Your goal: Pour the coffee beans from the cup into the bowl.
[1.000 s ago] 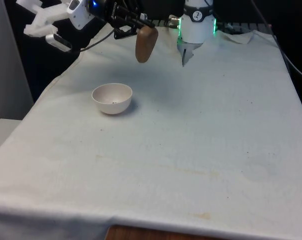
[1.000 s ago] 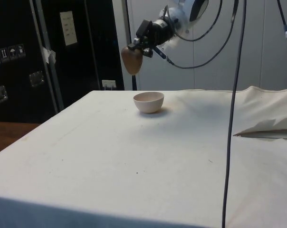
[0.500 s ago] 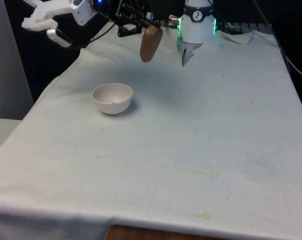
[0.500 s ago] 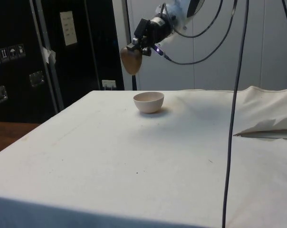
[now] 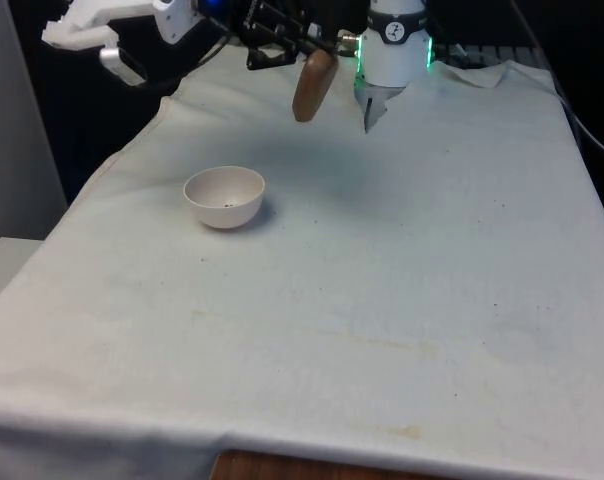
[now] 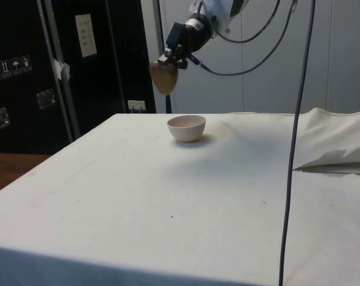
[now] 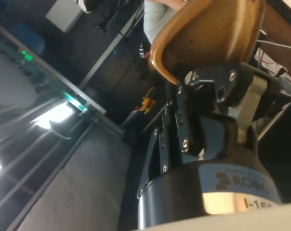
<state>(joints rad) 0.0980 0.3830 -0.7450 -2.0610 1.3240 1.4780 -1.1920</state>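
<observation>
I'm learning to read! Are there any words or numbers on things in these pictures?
"ROBO": on the tool's black body in the wrist view; the rest of the word is cut off.
"I-15": just under it; the rest is cut off.
White sign on the dark cabinet in the side view: too small to read.
Little picture stickers on the cabinet: no words I can read.

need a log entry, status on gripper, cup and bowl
Black two-finger gripper shut on brown cup, held high, apart from the bowl. Small white round bowl upright on white cloth. Nothing between them.
</observation>
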